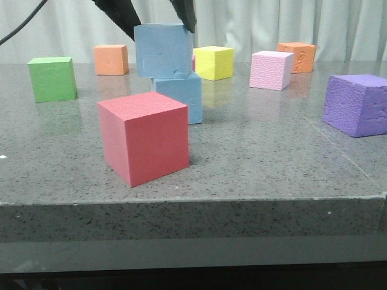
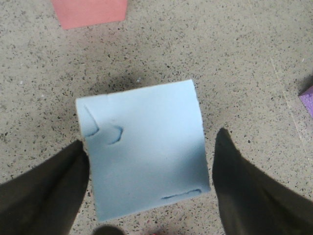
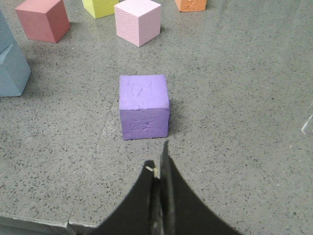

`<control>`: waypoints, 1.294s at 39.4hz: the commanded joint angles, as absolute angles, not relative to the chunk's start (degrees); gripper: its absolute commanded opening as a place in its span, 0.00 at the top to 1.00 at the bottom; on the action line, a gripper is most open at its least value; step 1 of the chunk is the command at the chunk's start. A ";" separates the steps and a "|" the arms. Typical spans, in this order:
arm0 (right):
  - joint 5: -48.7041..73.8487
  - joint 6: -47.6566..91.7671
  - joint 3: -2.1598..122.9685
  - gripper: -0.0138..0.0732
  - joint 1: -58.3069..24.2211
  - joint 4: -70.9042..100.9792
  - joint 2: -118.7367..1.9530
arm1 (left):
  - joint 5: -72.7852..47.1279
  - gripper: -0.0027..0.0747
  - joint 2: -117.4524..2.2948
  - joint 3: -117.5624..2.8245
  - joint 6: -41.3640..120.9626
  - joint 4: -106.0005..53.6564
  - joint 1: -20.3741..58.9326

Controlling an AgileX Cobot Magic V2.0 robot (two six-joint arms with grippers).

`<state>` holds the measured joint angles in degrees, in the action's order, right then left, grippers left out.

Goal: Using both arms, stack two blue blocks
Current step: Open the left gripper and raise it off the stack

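Note:
One light blue block [image 1: 163, 49] sits on top of the other blue block [image 1: 181, 99], shifted a little left and slightly turned. My left gripper [image 1: 163, 27] is over the upper block with a black finger on each side. In the left wrist view the gripper [image 2: 150, 139] is open around the upper block [image 2: 144, 152]: one finger [image 2: 54, 186] is at its side, the other finger [image 2: 244, 186] stands a small gap away. My right gripper [image 3: 159, 164] is shut and empty, raised above the table. The stack shows at the edge of the right wrist view [image 3: 11, 68].
A red cube [image 1: 145, 136] stands near the front edge, close in front of the stack. A green cube [image 1: 52, 78], two orange cubes [image 1: 111, 59] [image 1: 297, 56], a yellow cube [image 1: 214, 62] and a pink cube [image 1: 271, 69] stand further back. The purple cube [image 1: 357, 104] is at the right.

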<state>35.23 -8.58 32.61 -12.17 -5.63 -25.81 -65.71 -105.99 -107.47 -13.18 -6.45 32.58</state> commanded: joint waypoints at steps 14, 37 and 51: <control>30.50 -7.93 34.14 0.92 -11.80 -5.95 -26.14 | -64.08 0.27 -102.57 -110.66 -13.04 -6.01 32.95; 30.45 -7.93 34.14 0.92 -11.80 -5.98 -26.14 | -69.25 0.63 -102.57 -122.47 -10.17 -2.85 32.95; 30.40 -7.93 34.14 0.92 -11.80 -5.98 -26.14 | -72.96 0.99 -101.50 -124.23 -7.40 -2.76 32.83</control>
<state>35.19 -8.58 32.61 -12.17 -5.63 -25.81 -72.48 -105.44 -122.28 -7.70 -2.65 32.58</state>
